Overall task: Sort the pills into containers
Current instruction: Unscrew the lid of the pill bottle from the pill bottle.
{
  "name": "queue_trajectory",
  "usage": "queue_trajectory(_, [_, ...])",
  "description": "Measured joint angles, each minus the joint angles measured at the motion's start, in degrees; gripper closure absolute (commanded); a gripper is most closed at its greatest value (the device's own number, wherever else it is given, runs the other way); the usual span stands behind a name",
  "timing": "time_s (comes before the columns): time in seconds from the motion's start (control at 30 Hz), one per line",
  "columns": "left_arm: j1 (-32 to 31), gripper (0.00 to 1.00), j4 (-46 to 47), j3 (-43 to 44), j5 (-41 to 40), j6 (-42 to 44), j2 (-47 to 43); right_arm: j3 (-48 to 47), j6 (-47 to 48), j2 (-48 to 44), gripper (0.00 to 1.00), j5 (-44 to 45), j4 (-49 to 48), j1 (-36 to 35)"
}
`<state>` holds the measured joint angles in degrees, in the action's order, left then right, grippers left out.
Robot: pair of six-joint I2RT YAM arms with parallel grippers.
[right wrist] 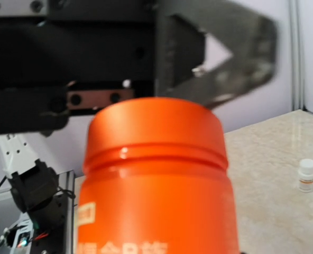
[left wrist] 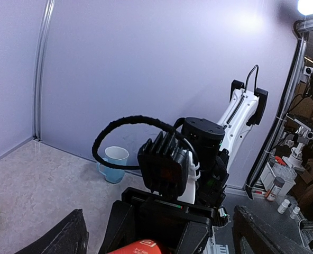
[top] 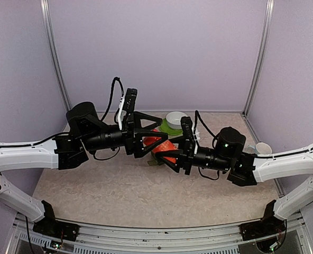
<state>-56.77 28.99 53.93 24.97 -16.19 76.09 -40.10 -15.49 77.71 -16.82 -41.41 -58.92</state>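
The left gripper (top: pixel 157 136) has its jaws spread wide on either side of the top of a red bottle (right wrist: pixel 156 180), and its fingers (left wrist: pixel 61 238) sit far out at the lower corners of its own wrist view, clear of the bottle between them. The right gripper (top: pixel 166 151) has its jaws partly closed and holds the same bottle by its body. The bottle fills the lower middle of that wrist view. From above, the two arms reach in from the left and right edges of the pale stone-patterned table (top: pixel 119 190) and meet over its middle, with the bottle raised between them. Just under the bottle, a small piece of dark green shows on the table. This appears to be the containers (top: pixel 156 161), mostly covered by the grippers, so their lids cannot be made out. A tiny white bottle (right wrist: pixel 306 174) stands upright on the table, well apart. Farther back, near the rear wall, a white bowl (top: pixel 176 119) rests on something light green. A pale cup (left wrist: pixel 114 163) stands by the right wall.
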Motion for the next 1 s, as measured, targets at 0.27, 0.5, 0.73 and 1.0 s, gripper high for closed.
queue_trajectory(0.27, [-0.17, 0.03, -0.28, -0.02, -1.64, 0.33, -0.09, 0.17, -0.37, -0.68, 0.79, -1.09, 0.74, 1.20])
queue_trajectory(0.5, [0.39, 0.06, -0.48, 0.00, -2.27, 0.39, -0.33, -2.51, -1.55, 3.32, 0.80, -8.11, 0.37, 1.36])
queue_trajectory(0.73, [0.42, 0.08, -1.16, 0.00, -1.57, 0.35, 0.44, -2.51, -1.97, 3.67, 0.80, -9.55, 0.35, 1.36])
queue_trajectory(1.0, [0.44, 0.19, -1.33, 0.00, -1.25, 0.39, 1.25, -2.47, -2.16, 3.56, 0.79, -9.46, 0.35, 1.62])
